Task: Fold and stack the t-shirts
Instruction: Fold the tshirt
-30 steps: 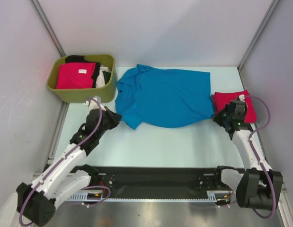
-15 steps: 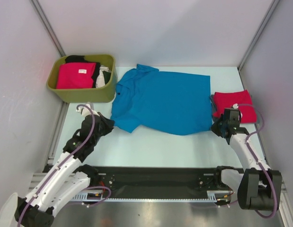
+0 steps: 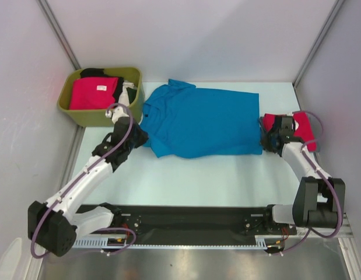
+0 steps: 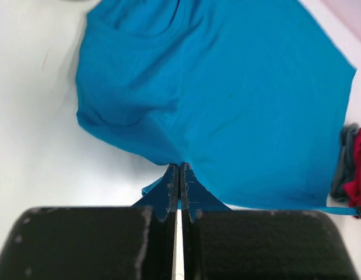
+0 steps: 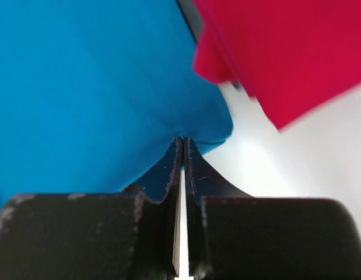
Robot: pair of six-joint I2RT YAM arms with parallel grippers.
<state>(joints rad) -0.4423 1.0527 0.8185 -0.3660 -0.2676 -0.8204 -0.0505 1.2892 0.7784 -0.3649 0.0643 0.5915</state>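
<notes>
Pale table (image 3: 197, 175): blue t-shirt (image 3: 203, 121), red t-shirt (image 3: 307, 131), olive tub (image 3: 81, 118).

The top external camera looks steeply down from high on the near side of the blue t-shirt (image 3: 200, 122), far enough to take it in whole. The left wrist camera sits close at that shirt's near-left edge, facing across it rightward. The right wrist camera sits even closer at its near-right corner. All 3 views share the shirt and the red t-shirt (image 3: 305, 125) at its right.
</notes>
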